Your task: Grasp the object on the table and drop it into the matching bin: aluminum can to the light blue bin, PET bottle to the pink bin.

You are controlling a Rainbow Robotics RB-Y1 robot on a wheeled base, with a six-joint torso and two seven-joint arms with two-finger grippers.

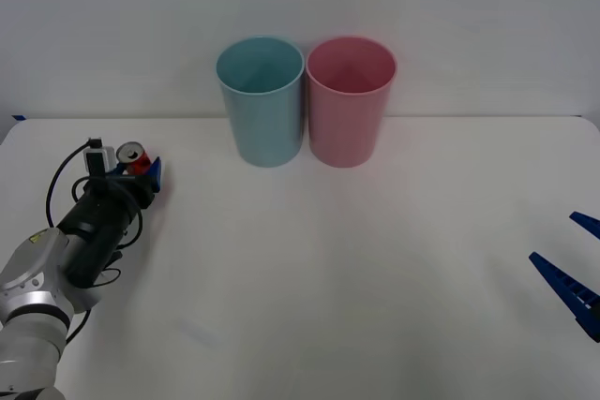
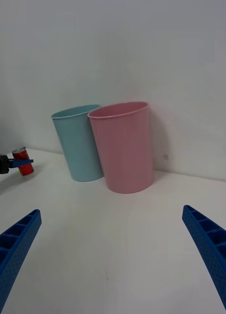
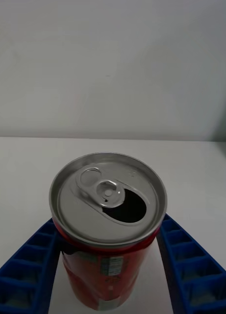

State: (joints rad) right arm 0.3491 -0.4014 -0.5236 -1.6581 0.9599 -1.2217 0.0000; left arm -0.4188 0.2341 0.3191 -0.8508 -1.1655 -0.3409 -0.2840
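Note:
The aluminum can [image 3: 109,206], small and red with an opened silver lid, stands upright between the blue fingers of my left gripper [image 3: 108,230], which are still closing around it. In the front view the can [image 1: 132,155] and the left gripper [image 1: 141,166] are at the table's far left, well left of the light blue bin [image 1: 262,105]. The pink bin [image 1: 350,105] stands right beside the blue one, touching it. From the right wrist the can [image 2: 24,168] shows small, left of the light blue bin [image 2: 79,144] and the pink bin [image 2: 123,147]. My right gripper [image 1: 574,264] hangs open at the right edge.
The white table [image 1: 356,269] is wide and flat, with a white wall directly behind the bins. Black cables loop around my left wrist [image 1: 89,217]. Between the two arms lies bare table surface in front of the bins.

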